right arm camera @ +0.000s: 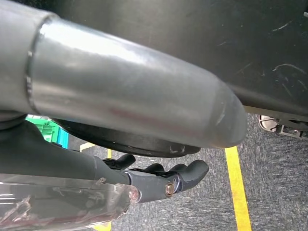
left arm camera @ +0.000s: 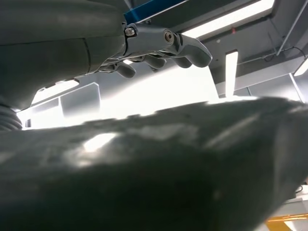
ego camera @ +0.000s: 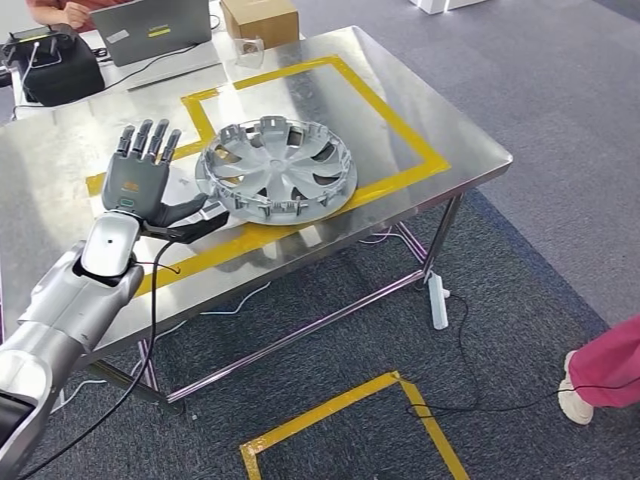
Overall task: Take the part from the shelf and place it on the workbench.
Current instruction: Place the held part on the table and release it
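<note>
The part, a silver hubcap (ego camera: 275, 170), lies flat on the steel workbench (ego camera: 423, 110), inside the yellow tape outline. My left hand (ego camera: 136, 180) stands just left of it, fingers spread and pointing away from me. Its thumb reaches toward the hubcap's near rim, and I cannot tell whether it touches. Nothing is in the hand. In the left wrist view the fingers (left arm camera: 160, 48) stretch out over a dark blurred surface. My right hand (right arm camera: 167, 178) hangs at my side over grey carpet, fingers loosely extended and holding nothing.
A laptop (ego camera: 151, 28), a cardboard box (ego camera: 260, 18) and a black bag (ego camera: 53, 65) sit on a desk beyond the bench's far edge, where a person's hand (ego camera: 72, 12) rests. A power strip (ego camera: 438, 300) and cables lie on the floor. A person's pink-clad leg (ego camera: 604, 375) stands at right.
</note>
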`<action>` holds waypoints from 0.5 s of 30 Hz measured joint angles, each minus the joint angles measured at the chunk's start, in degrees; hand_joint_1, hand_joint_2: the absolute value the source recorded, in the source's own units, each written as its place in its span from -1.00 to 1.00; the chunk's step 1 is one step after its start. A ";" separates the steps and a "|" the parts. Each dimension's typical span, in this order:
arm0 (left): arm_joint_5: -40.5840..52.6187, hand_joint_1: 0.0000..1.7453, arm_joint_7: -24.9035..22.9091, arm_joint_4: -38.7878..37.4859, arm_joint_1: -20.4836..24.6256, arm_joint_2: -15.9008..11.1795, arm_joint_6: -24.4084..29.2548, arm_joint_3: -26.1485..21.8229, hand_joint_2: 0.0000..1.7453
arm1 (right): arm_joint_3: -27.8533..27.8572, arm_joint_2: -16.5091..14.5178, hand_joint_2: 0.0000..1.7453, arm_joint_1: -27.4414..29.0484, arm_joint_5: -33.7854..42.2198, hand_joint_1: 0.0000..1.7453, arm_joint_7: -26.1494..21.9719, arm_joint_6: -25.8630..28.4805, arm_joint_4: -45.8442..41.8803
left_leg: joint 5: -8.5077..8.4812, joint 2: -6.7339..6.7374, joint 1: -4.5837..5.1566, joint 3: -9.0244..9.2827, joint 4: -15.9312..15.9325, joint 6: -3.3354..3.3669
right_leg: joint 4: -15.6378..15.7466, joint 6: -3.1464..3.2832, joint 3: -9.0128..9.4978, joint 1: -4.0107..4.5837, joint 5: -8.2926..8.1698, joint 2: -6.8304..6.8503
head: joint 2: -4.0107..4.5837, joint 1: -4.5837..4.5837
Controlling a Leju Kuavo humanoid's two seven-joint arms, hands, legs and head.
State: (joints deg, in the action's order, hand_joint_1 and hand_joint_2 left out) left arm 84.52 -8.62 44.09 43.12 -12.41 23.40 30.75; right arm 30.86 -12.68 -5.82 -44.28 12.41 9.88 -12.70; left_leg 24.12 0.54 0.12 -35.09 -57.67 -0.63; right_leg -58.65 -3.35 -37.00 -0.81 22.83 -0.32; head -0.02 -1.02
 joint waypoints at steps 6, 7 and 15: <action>-0.06 -1.00 -0.27 0.25 0.17 -0.38 0.02 -0.19 -1.00 | -0.02 -0.13 -1.00 -0.06 0.00 -1.00 0.00 0.00 -0.01 | -1.34 0.27 -0.30 0.69 1.65 1.41 | -2.13 -1.05 -0.99 -0.02 1.96 -0.12 | 0.00 0.12; -0.09 -1.00 -0.27 0.28 0.11 -0.38 0.08 -0.19 -1.00 | -0.02 -0.11 -1.00 -0.05 0.00 -1.00 0.00 0.00 -0.02 | -1.55 0.36 -0.45 0.80 1.94 1.48 | -5.06 -1.14 -2.15 -0.02 3.95 -0.11 | 0.00 0.20; -0.65 -1.00 -0.27 0.34 -1.18 -1.04 0.24 -0.77 -1.00 | -0.04 0.03 -1.00 -0.12 -0.07 -1.00 0.01 0.05 -0.07 | -2.02 0.28 -1.07 -0.15 1.16 -0.13 | -2.27 -2.18 3.10 -0.73 3.32 0.39 | 0.00 0.41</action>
State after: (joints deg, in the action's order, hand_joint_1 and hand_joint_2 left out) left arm 83.88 -8.90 44.42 41.94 -13.45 23.64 29.98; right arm 30.82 -12.65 -5.94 -44.35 12.42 9.93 -12.76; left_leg 22.09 0.83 -0.95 -35.24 -56.51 -0.75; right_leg -60.92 -5.53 -33.90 -1.54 26.15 0.07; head -0.02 -0.61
